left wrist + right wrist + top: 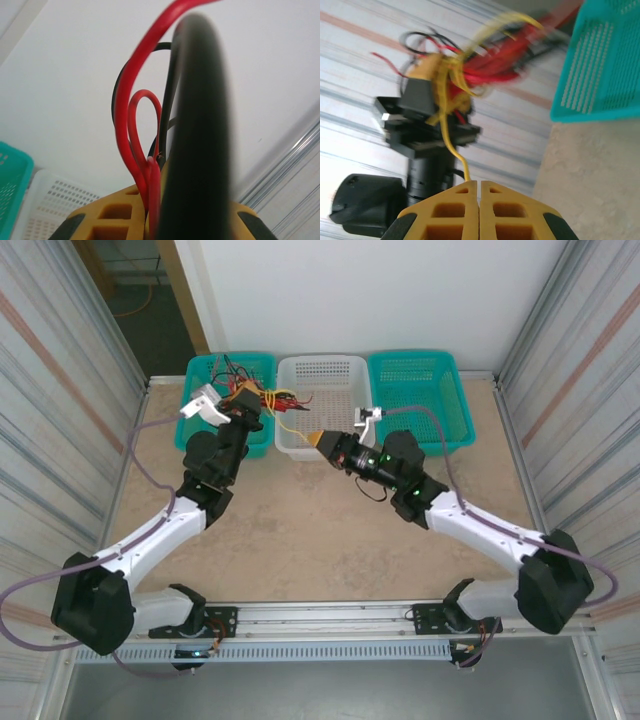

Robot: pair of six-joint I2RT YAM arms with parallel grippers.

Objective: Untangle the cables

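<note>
Now, my left gripper (244,400) is at the far left of the table (300,530), above the right part of the left teal basket (205,375). Its yellow fingers (90,212) are closed almost fully, and they hold the cables (262,397) as one bundle. In the left wrist view, two red cables (131,125) go down into the narrow gap between the fingers and make loops above it. A black cable (200,130) stands very near to the lens and is blurred, so I cannot tell if it is pinched too. The bundle of red, black and yellow wires sticks out from this gripper to the right, over the border between the left teal basket and the white basket (335,375).

My right gripper (317,440) is near the middle, just at the near wall of the white basket, and it points to the left. Its fingers (422,210) are pressed together with no gap that I can see. One yellow cable (451,145) comes out of the seam between them, so I have it pinched. This cable runs from there up to the bundle in the left gripper. The rest of the bundle is blurred in the right wrist view. The right teal basket (420,375) is at the far right, beside the white one.
</note>
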